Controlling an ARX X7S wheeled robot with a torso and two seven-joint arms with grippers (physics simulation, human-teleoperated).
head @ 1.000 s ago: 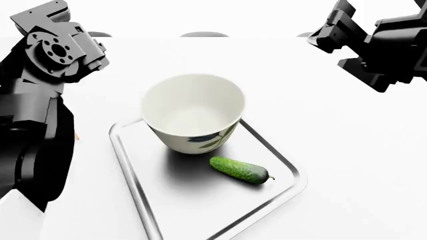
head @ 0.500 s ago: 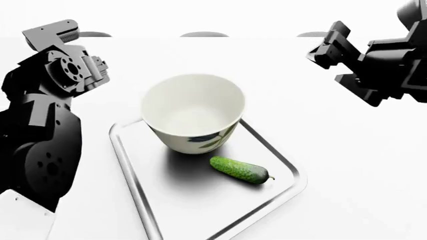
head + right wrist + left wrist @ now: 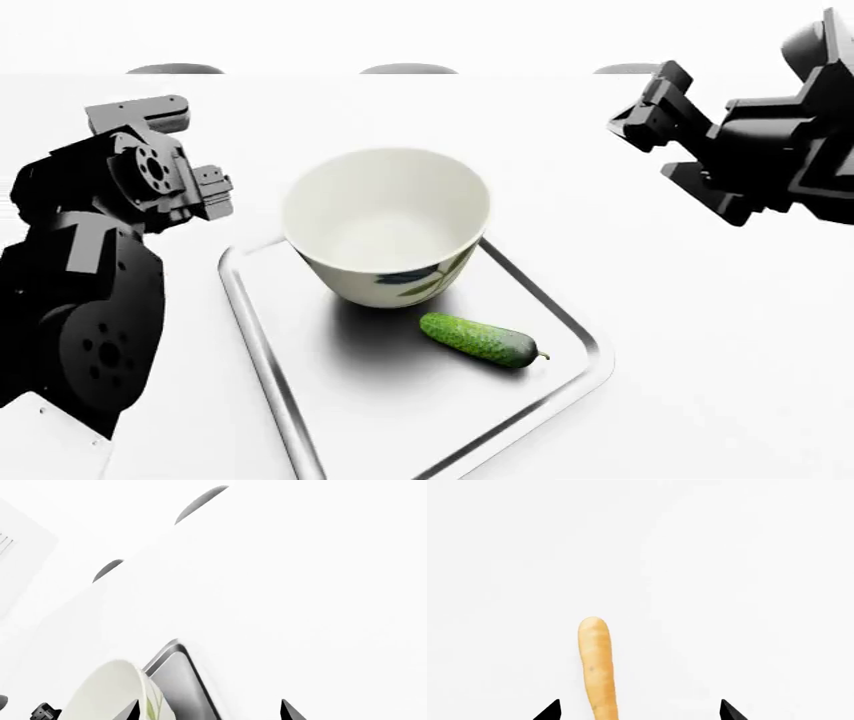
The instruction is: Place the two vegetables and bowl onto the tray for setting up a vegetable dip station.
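The cream-white bowl (image 3: 386, 225) with a leaf pattern stands on the silver tray (image 3: 267, 360). The dark-green cucumber (image 3: 481, 340) lies on the tray in front of the bowl. The orange carrot (image 3: 596, 667) lies on the white table and shows only in the left wrist view, between my left gripper's (image 3: 639, 711) open fingertips. In the head view the carrot is hidden behind my left arm (image 3: 120, 220), left of the tray. My right gripper (image 3: 210, 711) is open and empty, raised at the right; its view shows the bowl (image 3: 110, 692) and tray corner (image 3: 175, 680).
The white table stretches all round the tray. Three grey rounded shapes (image 3: 407, 69) line the far edge of the table. My right arm (image 3: 761, 140) hangs above the table at the far right.
My left arm has swung down and toward the tray's left side. My right arm has shifted slightly. The bowl and cucumber have not moved.
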